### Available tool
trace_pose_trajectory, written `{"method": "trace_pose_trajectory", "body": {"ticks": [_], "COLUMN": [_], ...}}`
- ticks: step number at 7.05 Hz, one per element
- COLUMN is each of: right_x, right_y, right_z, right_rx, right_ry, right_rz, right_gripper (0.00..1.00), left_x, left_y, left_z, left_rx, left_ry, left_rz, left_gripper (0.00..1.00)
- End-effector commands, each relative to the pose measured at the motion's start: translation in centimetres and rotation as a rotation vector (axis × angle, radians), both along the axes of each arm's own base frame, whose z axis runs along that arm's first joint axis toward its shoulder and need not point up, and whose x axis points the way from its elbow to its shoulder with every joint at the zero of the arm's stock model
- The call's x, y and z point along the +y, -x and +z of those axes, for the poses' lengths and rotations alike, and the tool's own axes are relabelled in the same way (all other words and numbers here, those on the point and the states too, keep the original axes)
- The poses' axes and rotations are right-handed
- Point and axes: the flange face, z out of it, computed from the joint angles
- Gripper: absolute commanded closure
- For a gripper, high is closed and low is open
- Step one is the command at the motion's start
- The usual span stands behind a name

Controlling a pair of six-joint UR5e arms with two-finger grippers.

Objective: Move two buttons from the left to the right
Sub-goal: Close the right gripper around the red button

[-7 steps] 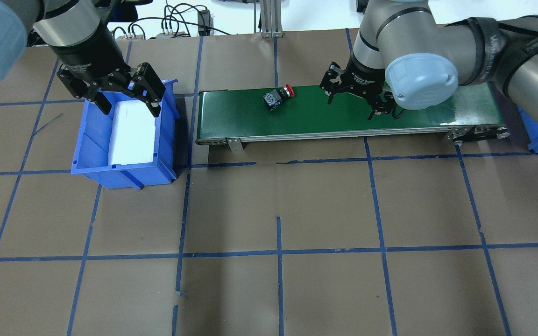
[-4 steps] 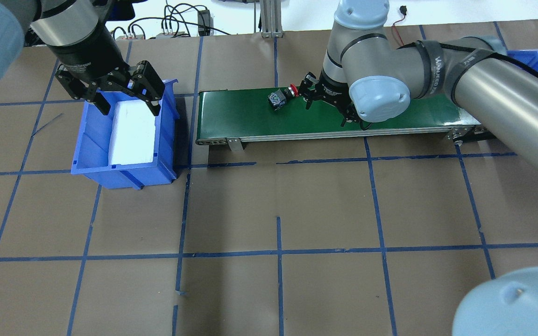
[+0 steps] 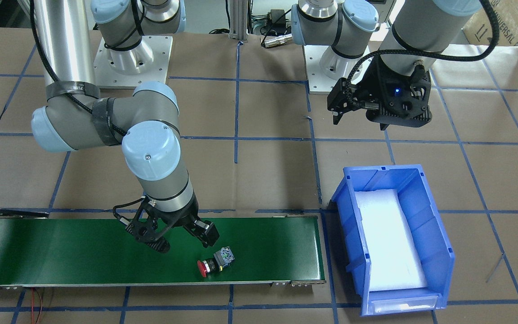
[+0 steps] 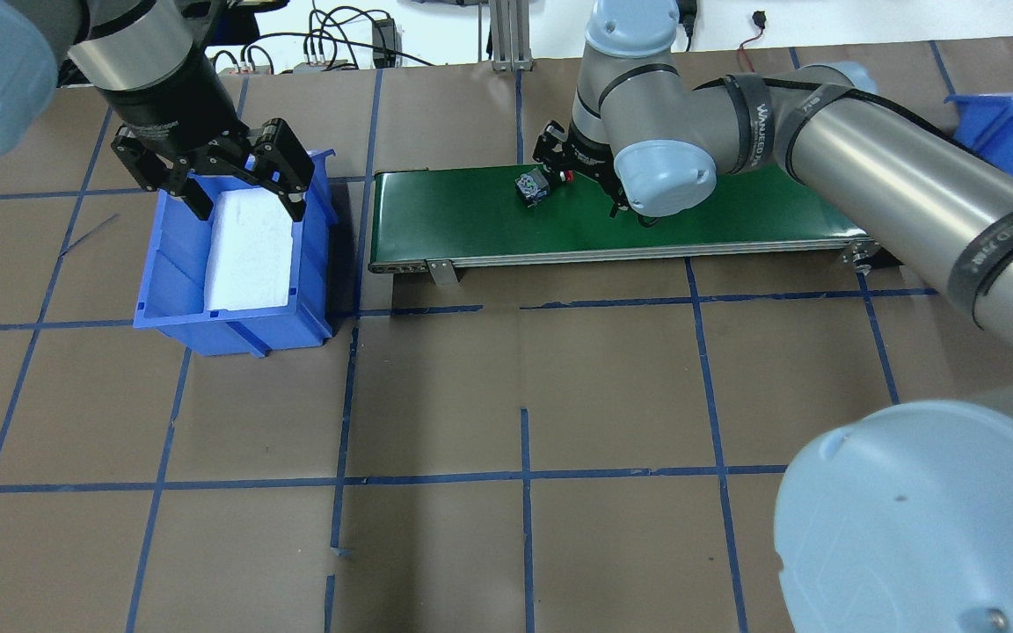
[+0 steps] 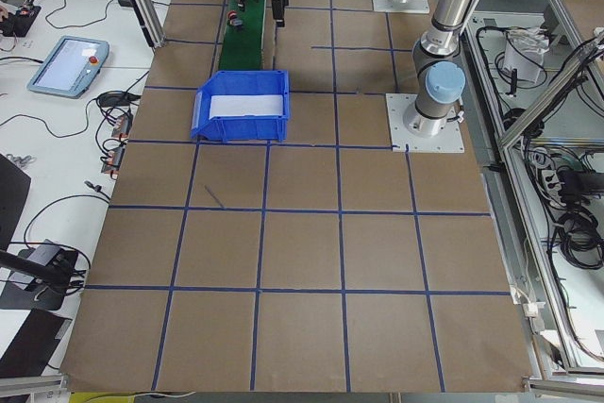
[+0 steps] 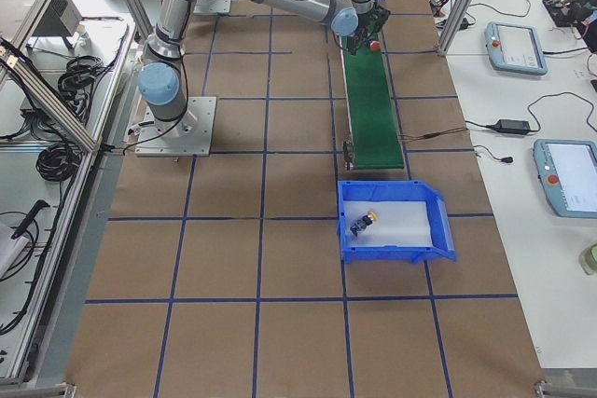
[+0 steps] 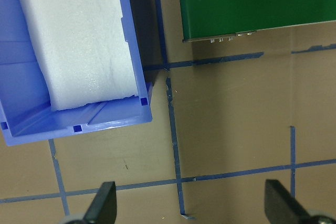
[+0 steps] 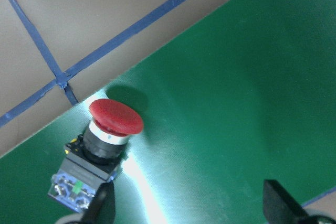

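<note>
Found the red button lying on its side on the green belt, in the half nearer the left bin, cap turned toward the operators' edge and the robot's right. Saw the right gripper low over the belt just beside it, fingers spread wide, gripping nothing. Placed the button close by one finger in the wrist view, not between the pair; could not tell whether touching. Spotted the yellow button inside the right bin, resting on white foam, small and blurred in the side view, pose not readable. Noted the left gripper raised over the table beside the left bin, fingers wide apart as well, holding nothing. Made out a foam pad lining that bin's floor. Took in the brown table with blue tape lines under belt and bins, and the belt running between the two bins
</note>
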Motion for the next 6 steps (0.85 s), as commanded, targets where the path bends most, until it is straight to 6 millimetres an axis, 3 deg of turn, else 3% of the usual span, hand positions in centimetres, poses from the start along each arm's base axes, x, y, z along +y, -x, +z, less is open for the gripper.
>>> {"method": "trace_pose_trajectory", "body": {"ticks": [1,6], "right_x": [-0.8,-2.4], "right_y": [-0.6,-1.2], "right_z": [0.1,-0.9], "right_rx": [0.001,0.002], "right_ry": [0.007,0.011], "right_rz": [0.007,0.036], "right_gripper": [0.00,0.05], "left_x": [-0.1,-0.2], "left_y": [0.0,0.0], "left_z": [-0.1,-0.3], "left_rx": [0.000,0.003], "left_ry": [-0.001,-0.004], "left_rz": [0.000,0.002], "left_gripper": [0.00,0.00]}}
